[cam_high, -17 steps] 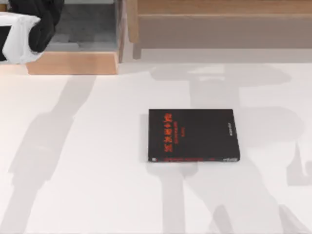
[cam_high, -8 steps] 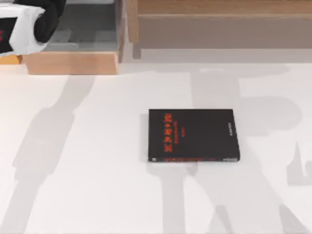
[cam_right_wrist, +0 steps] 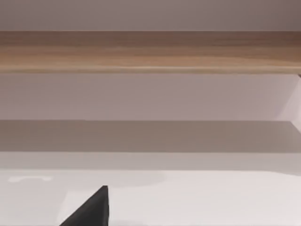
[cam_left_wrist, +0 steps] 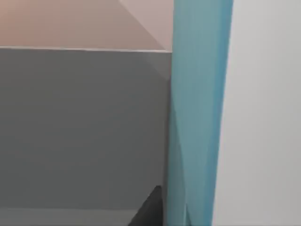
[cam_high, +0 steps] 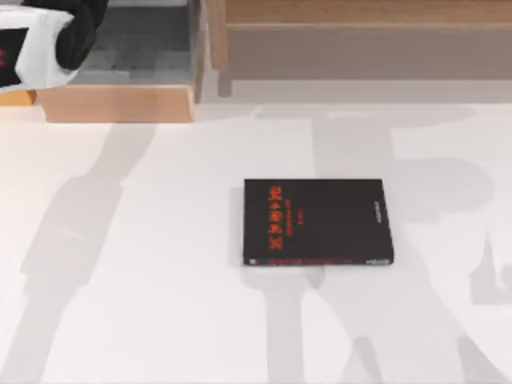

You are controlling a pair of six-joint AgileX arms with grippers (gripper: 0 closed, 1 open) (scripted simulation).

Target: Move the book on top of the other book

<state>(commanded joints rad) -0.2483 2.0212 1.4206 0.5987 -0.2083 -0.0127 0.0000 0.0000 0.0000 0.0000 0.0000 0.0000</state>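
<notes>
Overhead, the other book (cam_high: 318,222), black with red lettering, lies flat near the middle of the white table (cam_high: 144,304), spine toward the near edge. Well off to its far left, part of the left arm (cam_high: 40,40) sits in the corner over a wooden shelf unit (cam_high: 120,102); its fingers can't be made out there. A long wooden bench (cam_high: 360,32) runs behind the black book.

Left wrist view: the book (cam_left_wrist: 197,117), teal-blue, stands as a tall strip close to the camera, probably held, though the grip can't be told.

Right wrist view: a wooden rail (cam_right_wrist: 150,52) and pale table surface, with one dark fingertip (cam_right_wrist: 91,209) of the right gripper; whether it is spread or closed is unclear.
</notes>
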